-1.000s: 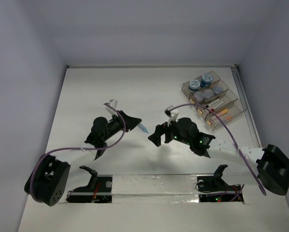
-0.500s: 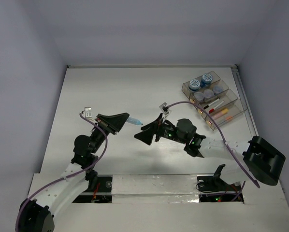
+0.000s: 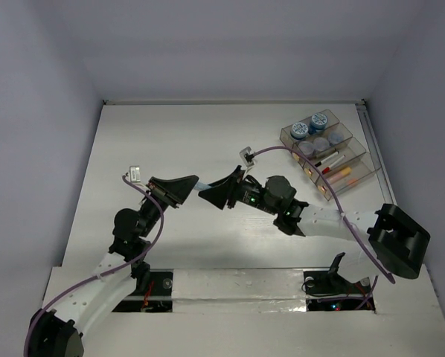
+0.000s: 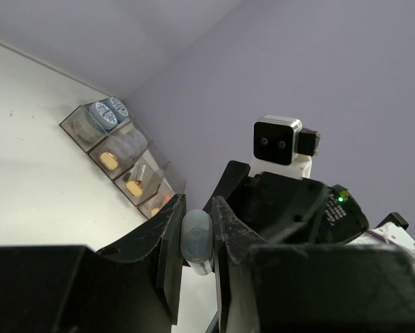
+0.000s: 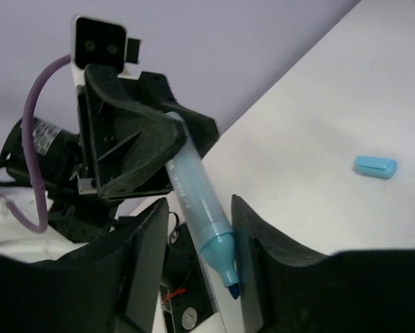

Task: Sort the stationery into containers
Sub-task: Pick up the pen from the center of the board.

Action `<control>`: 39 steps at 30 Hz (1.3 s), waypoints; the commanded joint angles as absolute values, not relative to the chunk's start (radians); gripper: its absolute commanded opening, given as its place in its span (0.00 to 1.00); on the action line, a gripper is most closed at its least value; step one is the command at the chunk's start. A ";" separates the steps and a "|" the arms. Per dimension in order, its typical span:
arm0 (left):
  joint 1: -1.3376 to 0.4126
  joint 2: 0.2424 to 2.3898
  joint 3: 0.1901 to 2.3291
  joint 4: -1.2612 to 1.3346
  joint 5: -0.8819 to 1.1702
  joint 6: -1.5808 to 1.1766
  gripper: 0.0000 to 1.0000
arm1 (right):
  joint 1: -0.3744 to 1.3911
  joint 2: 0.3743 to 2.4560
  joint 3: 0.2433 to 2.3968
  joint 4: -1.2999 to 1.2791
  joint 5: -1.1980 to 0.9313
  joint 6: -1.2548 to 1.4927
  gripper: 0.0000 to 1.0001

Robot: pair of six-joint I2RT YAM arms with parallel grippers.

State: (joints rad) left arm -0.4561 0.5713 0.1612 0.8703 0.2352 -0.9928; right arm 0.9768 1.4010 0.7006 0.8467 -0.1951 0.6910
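Observation:
A light-blue marker point(image 3: 201, 185) with a bare dark-blue tip is held in the air over the middle of the table. My left gripper point(image 3: 193, 184) is shut on its rear end point(image 4: 196, 239). My right gripper point(image 3: 210, 195) faces it, its jaws open on either side of the marker's tip end point(image 5: 214, 236). The tip rests near one finger, with a gap to the other. The smoky-brown organiser tray point(image 3: 360, 172) stands at the far right, holding round jars with blue lids point(image 3: 309, 125), pens and short coloured sticks. The marker's small light-blue cap point(image 5: 375, 166) lies on the table.
The two wrists nearly touch above the table's centre. In the left wrist view, the right arm's camera point(image 4: 278, 142) and black body fill the right side. Purple cables loop over both arms. The tray's point(image 4: 83, 133) compartments lie behind.
My right gripper has moved left up to the left gripper, and its jaws have narrowed around the marker's tip. The left arm lifted the marker a second ago and has held still since.

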 commanded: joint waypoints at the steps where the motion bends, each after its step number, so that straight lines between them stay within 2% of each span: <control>1: -0.453 0.555 0.158 0.910 0.249 -0.991 0.00 | 0.983 1.405 0.758 0.914 -0.189 0.690 0.45; 2: -0.453 0.555 0.158 0.908 0.249 -0.991 0.00 | 0.983 1.407 0.758 0.914 -0.192 0.693 0.42; 5: -0.453 0.563 0.160 0.910 0.259 -0.989 0.00 | 0.983 1.404 0.732 0.942 -0.172 0.701 0.23; 6: -0.453 0.563 0.160 0.910 0.264 -0.988 0.00 | 0.983 1.398 0.723 0.951 -0.161 0.704 0.11; 8: -0.453 0.566 0.163 0.908 0.288 -0.977 0.00 | 0.983 1.375 0.690 0.977 -0.144 0.706 0.01; 12: -0.453 0.557 0.193 0.832 0.342 -0.915 0.01 | 0.983 1.304 0.707 0.852 -0.146 0.645 0.00; 13: -0.453 0.549 0.208 0.792 0.365 -0.890 0.09 | 0.983 1.281 0.727 0.677 -0.137 0.591 0.00; 15: -0.453 0.542 0.251 0.674 0.409 -0.826 0.18 | 0.973 1.209 0.779 0.493 -0.103 0.545 0.00; 16: -0.453 0.529 0.259 0.645 0.429 -0.816 0.26 | 0.957 1.188 0.790 0.344 -0.121 0.513 0.00; 18: -0.453 0.519 0.278 0.585 0.475 -0.807 0.35 | 0.910 1.126 0.821 0.217 -0.237 0.496 0.00; 19: -0.453 0.509 0.282 0.569 0.532 -0.805 0.43 | 0.910 1.106 0.836 0.090 -0.273 0.462 0.00; 22: -0.453 0.479 0.281 0.491 0.632 -0.808 0.56 | 0.910 1.062 0.913 -0.165 -0.408 0.385 0.00; 28: -0.453 0.335 0.262 0.339 0.722 -0.805 0.63 | 0.910 1.042 0.983 -0.383 -0.569 0.328 0.00; 31: -0.453 0.270 0.270 0.249 0.767 -0.810 0.63 | 0.910 1.064 1.011 -0.429 -0.638 0.318 0.00; 39: -0.453 0.270 0.334 0.111 0.960 -0.738 0.62 | 0.910 1.212 1.121 -0.509 -0.801 0.292 0.00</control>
State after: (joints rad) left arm -0.4561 0.2672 0.2810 0.1654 0.8391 -0.7929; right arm 0.9047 1.1728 1.0443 -0.4603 -0.6918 0.3271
